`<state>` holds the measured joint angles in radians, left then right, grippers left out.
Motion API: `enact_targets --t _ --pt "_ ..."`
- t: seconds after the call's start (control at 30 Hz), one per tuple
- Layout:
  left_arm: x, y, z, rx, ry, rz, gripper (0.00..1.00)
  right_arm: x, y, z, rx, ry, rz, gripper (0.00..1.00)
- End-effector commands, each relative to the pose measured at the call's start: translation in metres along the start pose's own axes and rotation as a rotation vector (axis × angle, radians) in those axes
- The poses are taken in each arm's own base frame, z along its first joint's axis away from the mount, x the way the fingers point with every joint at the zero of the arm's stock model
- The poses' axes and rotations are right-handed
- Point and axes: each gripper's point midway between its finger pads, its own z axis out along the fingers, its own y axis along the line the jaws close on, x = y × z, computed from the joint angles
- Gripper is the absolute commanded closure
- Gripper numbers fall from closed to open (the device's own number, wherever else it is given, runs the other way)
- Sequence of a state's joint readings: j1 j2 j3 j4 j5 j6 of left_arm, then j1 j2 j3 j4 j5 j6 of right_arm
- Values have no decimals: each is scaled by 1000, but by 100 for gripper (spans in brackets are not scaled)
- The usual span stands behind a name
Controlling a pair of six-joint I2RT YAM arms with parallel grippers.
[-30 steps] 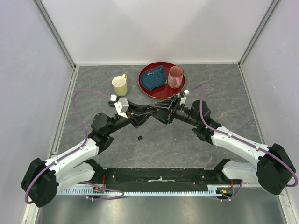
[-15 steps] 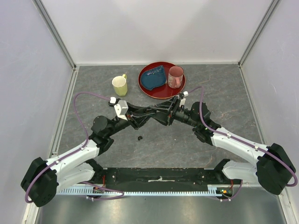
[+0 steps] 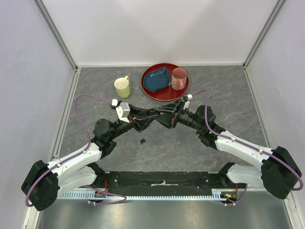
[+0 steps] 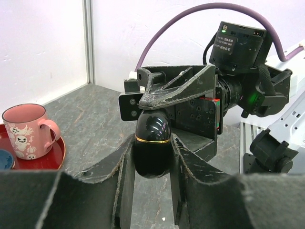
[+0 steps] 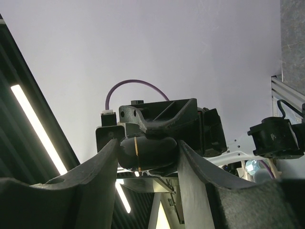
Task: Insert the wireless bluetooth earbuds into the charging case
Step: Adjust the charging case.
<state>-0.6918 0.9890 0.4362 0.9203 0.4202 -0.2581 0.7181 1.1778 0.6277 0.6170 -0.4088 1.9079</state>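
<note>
Two grippers meet above the middle of the grey table (image 3: 224,105), both clamped on one black oval charging case (image 4: 152,130) with a thin gold band around it. The left gripper (image 4: 151,160) presses the lower half of the case between its fingers, which touch it on both sides. The right gripper (image 5: 147,151) pinches the other end, its dark fingers closed against the upper shell. The case is held off the tabletop, and its two halves sit together at the band. One tiny black earbud (image 3: 142,140) lies on the table on the near side of the grippers, apart from the case and too small to show its shape. At the far side, a red plate (image 3: 164,94) carries a pink mug (image 3: 179,78) and a blue dish (image 3: 157,80). A yellow mug (image 3: 122,87) stands just left of the plate.
</note>
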Motion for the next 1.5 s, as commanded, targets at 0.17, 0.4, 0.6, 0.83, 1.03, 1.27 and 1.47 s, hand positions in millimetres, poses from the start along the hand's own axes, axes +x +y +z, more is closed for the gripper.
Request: enact_targets --t 0.17,0.4,0.6,0.83,1.03,1.27,1.47 --pt "-12 5 3 -36 -64 10 90 15 27 -7 -98 49 2 74" --pt "-13 5 3 -35 -66 14 84 13 17 -4 -40 37 -27 74" --pt "-12 5 5 -32 -60 6 67 14 18 -3 -45 42 -27 74" --pt "-12 4 8 -23 -64 3 62 15 19 -3 -48 47 -26 74" --pt "-11 4 9 -18 -66 -2 68 16 17 -2 -45 49 -23 74" --pt "-10 2 10 -16 -64 -3 98 17 16 -2 -42 54 -23 72" --pt "-16 4 4 -43 -118 12 98 13 7 -4 -17 30 -66 34"
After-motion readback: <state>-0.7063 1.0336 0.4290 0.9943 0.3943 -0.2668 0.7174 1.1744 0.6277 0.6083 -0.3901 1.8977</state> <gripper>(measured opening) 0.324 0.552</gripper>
